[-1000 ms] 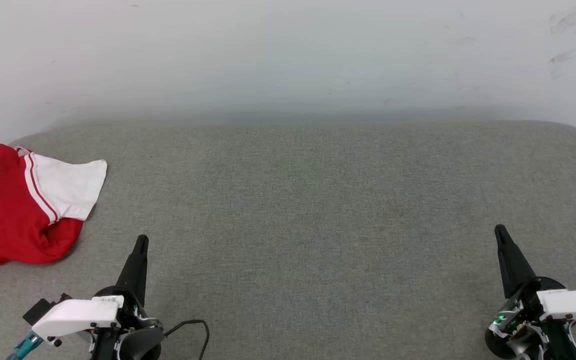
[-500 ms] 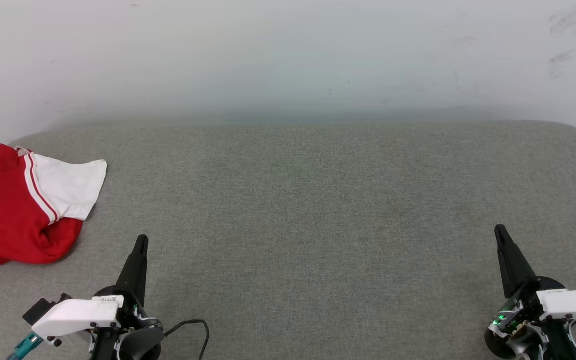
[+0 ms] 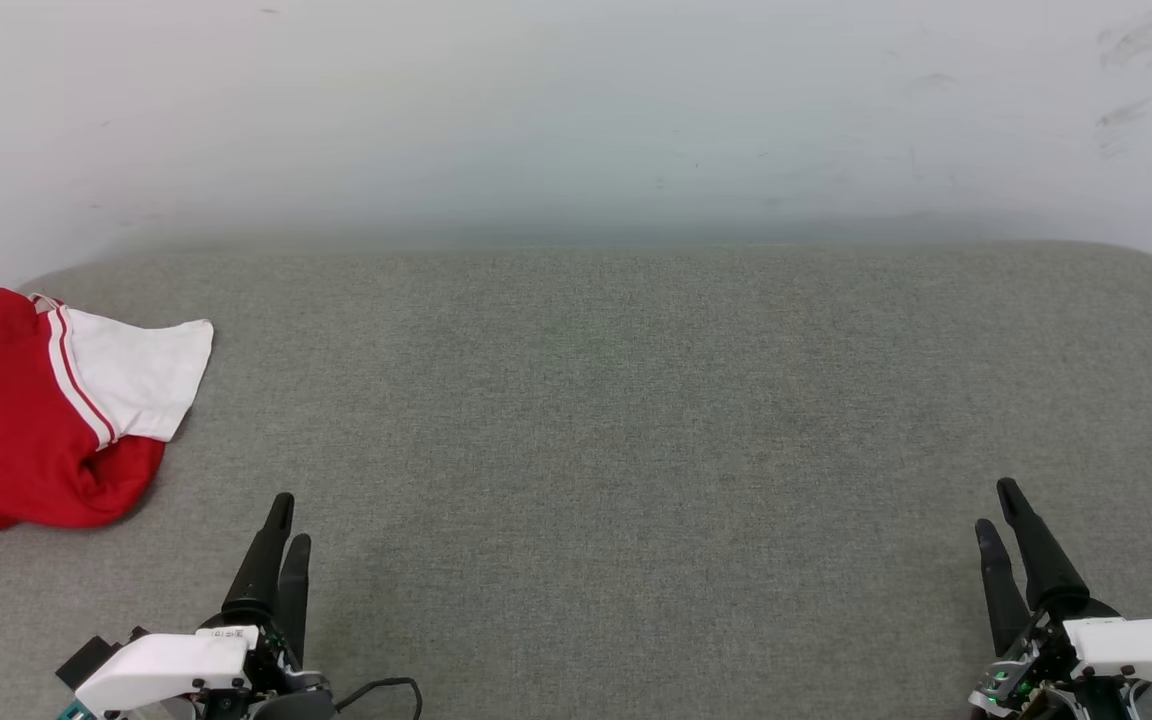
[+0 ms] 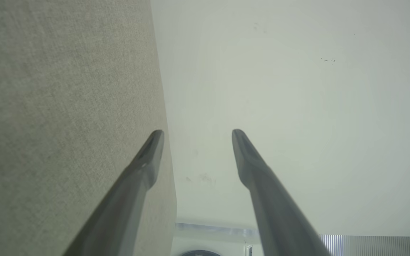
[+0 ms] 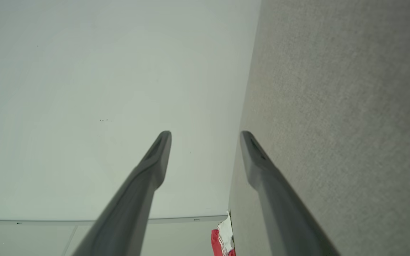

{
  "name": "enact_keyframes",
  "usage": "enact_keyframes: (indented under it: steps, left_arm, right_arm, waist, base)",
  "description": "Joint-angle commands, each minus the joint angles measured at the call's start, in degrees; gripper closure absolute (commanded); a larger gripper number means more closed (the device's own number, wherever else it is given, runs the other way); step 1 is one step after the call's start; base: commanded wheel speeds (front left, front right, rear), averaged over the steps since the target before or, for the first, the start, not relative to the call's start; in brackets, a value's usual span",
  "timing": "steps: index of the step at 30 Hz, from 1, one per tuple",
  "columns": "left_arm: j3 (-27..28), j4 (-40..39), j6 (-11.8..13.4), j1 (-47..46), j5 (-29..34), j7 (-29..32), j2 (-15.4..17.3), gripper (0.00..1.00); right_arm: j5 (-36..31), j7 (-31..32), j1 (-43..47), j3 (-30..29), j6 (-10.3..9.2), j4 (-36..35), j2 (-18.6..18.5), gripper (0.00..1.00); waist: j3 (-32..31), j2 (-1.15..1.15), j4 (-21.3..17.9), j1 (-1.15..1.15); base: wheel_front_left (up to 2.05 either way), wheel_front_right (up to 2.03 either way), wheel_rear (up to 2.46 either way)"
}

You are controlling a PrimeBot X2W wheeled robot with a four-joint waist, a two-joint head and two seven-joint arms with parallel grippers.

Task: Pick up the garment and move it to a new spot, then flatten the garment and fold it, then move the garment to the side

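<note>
Grey woven upholstery (image 3: 636,400) spreads across the head view from edge to edge, with a pale wall (image 3: 576,110) behind it. The garment (image 3: 21,430) lies crumpled at the far left of that frame, about mid-height, its left part cut off by the frame edge. It is a loose heap, not spread flat. Red body cloth makes up most of it, 1 white sleeve (image 3: 141,375) with red-and-white striped trim points toward the frame's centre, and a red tail trails toward the lower left. The heap's longer run goes roughly up and down the frame, leaning to the lower left (no print is visible on the side that shows).

Nearest to it is the left gripper (image 3: 292,518), at the lower left of the head view, below and to the right of the heap and apart from it, with bare upholstery between. Its 2 dark fingers (image 4: 144,167) point up the frame, so the garment lies up and to the left of the tips, off the line they point along. In the left wrist view they stand spread with nothing between them.

The right gripper (image 3: 995,505) sits at the lower right, well apart from the garment across the whole width of the surface. Its jaws are likewise parted and empty. A scrap of red and white shows far off at the bottom edge of the right wrist view.

By my judgement the left arm is the one placed for the pick, and it would have to swing leftward and forward. The heap's lower right edge is the closest cloth.
</note>
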Motion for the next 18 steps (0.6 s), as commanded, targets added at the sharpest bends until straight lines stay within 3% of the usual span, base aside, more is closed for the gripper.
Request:
enact_keyframes:
  steps: [1,8,18]
  left_arm:
    - [0.2,-1.8,0.0,-0.9,1.0,-0.9,0.1,0.0]
    - [1.4,-3.4,0.7,-0.8,7.5,-2.8,0.1,0.0]
    - [0.6,-7.8,4.6,-0.4,19.2,-5.4,0.1,0.0]
  right_arm:
    - [-1.1,-0.9,-0.9,0.1,0.01,-1.3,0.0,0.0]
    - [-8.6,-2.9,-0.7,-0.5,0.01,-3.0,0.0,0.0]
    - [-22.0,-5.4,-0.2,0.4,0.01,-8.0,0.0,0.0]
  waist:
    - [0.0,0.0,0.0,0.0]
    - [0.1,0.0,0.0,0.0]
    - [0.4,0.0,0.2,0.0]
  base:
    - [0.0,0.0,0.0]
    - [0.0,0.0,0.0]
    - [0.0,0.0,0.0]
